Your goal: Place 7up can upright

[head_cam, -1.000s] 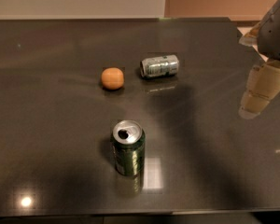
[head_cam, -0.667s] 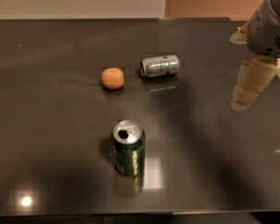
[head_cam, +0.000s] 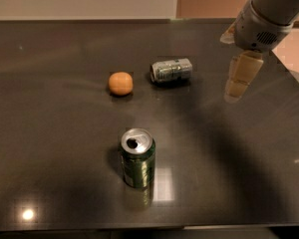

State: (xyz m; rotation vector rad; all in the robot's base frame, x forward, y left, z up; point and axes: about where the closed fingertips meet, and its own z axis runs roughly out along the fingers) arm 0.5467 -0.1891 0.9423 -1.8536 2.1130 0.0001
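The 7up can (head_cam: pixel 171 70), silver-grey with faint green marks, lies on its side on the dark table (head_cam: pixel 50 133), past the middle. My gripper (head_cam: pixel 237 79) hangs above the table to the right of the can, a little apart from it, with a cream-coloured finger (head_cam: pixel 241 73) pointing down. It holds nothing.
A dark green can (head_cam: pixel 137 157) with a silver top stands upright in the near middle. An orange ball (head_cam: pixel 120 83) sits just left of the 7up can. The table's right edge (head_cam: pixel 289 73) runs close behind my gripper.
My gripper has moved left and a little farther back, closer to the lying 7up can. The cans and the ball have not moved.
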